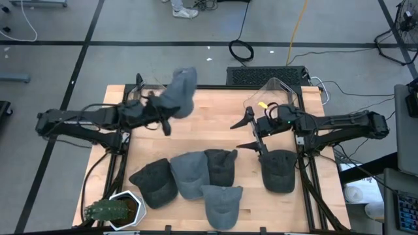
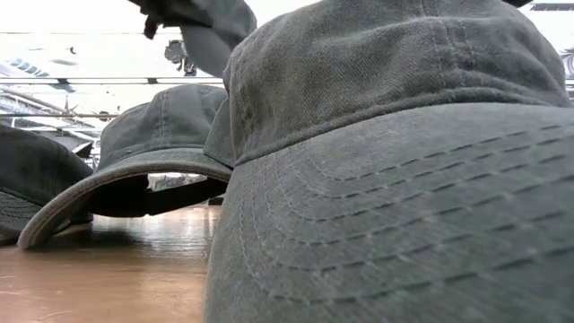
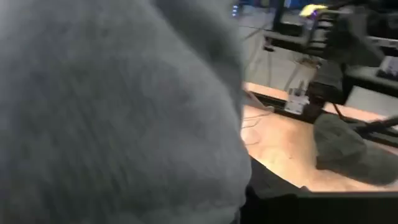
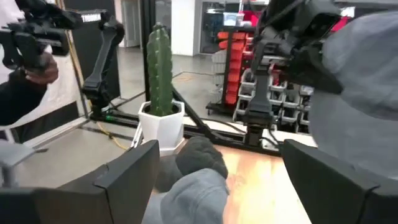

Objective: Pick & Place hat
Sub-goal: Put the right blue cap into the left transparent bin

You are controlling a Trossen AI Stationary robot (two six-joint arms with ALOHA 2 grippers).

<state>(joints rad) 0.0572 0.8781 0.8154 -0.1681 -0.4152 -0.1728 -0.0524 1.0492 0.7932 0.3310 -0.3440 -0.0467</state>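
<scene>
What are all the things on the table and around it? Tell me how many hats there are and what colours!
Hats in a bunch: four, two dark grey and, two lighter grey and, near edge of the table.
Hat alone: one, dark grey, right side of the table.
Hat in the air: one, light grey, held above the table's far left part.
Cactus in a pot: one, green in white, near left corner.
Clear covers: two, see-through, far right and far left parts.
Left hand: one, black, shut on the lifted hat.
Right hand: one, black, open, over the table beside the lone hat.
</scene>
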